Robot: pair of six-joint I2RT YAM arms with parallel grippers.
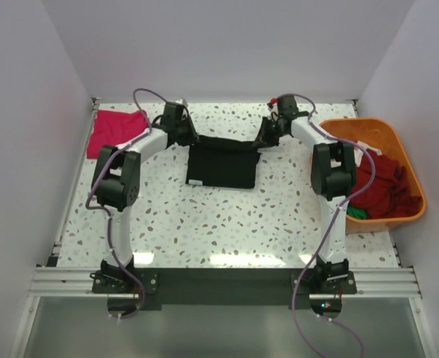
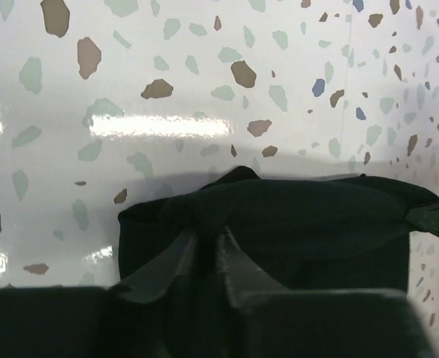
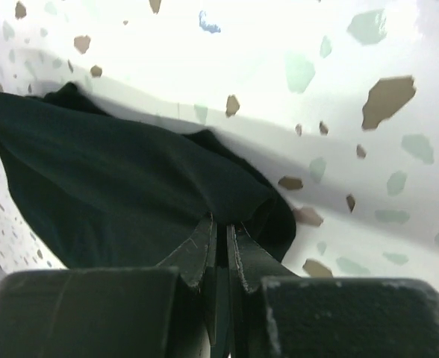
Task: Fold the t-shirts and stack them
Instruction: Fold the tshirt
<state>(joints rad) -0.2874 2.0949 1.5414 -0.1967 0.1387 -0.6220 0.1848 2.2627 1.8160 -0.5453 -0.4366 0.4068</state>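
Observation:
A black t-shirt (image 1: pixel 221 165) lies partly folded at the middle of the far table, its far edge stretched between both grippers. My left gripper (image 1: pixel 192 138) pinches the left far corner. In the left wrist view its fingertips (image 2: pixel 210 239) stand close together with the black cloth (image 2: pixel 301 216) bunched between them. My right gripper (image 1: pixel 263 136) holds the right far corner. The right wrist view shows that gripper (image 3: pixel 222 224) shut on a fold of the black t-shirt (image 3: pixel 115 186). A bright pink-red t-shirt (image 1: pixel 115 130) lies folded at the far left.
An orange tub (image 1: pixel 369 123) stands at the right edge, with dark red t-shirts (image 1: pixel 380 183) and a bit of green cloth (image 1: pixel 356 212) inside. White walls close in the table on three sides. The arm bases sit on a rail at the near edge.

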